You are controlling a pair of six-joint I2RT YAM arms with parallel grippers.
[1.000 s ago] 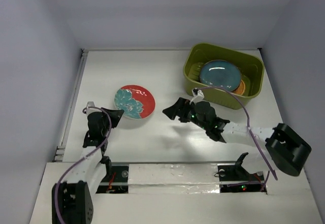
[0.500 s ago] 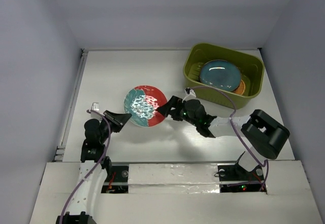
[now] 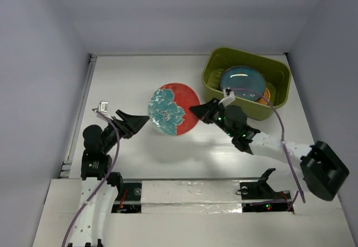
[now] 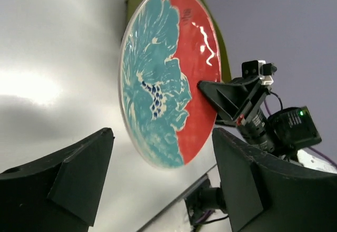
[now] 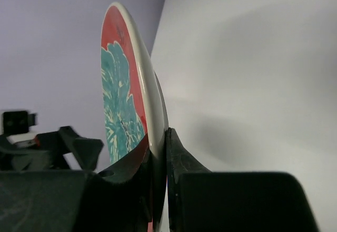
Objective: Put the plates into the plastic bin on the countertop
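Your top cam sits high at the near edge, looking down over the whole worktop [image 3: 123,79]. Left wrist cam peers rightward between its own jaws, close to the red plate [image 4: 168,74]'s face. Right wrist cam looks leftward, practically against that plate's rim, edge-on. All three views share it.

- Three plates in view: one red plate with a teal flower [image 3: 174,110] near the middle, one dark teal plate [image 3: 242,82] at the far right, and one orange plate [image 3: 266,95], only a sliver of it showing at the teal one's right edge.
- One plastic bin [image 3: 217,57], olive green, at the far right.
- Two grippers: the left gripper [image 3: 140,122] on the left, the right gripper [image 3: 197,110] right of centre.
- One countertop [image 3: 128,73], white.
- Three lavender walls [image 3: 33,62]: left, far and right.
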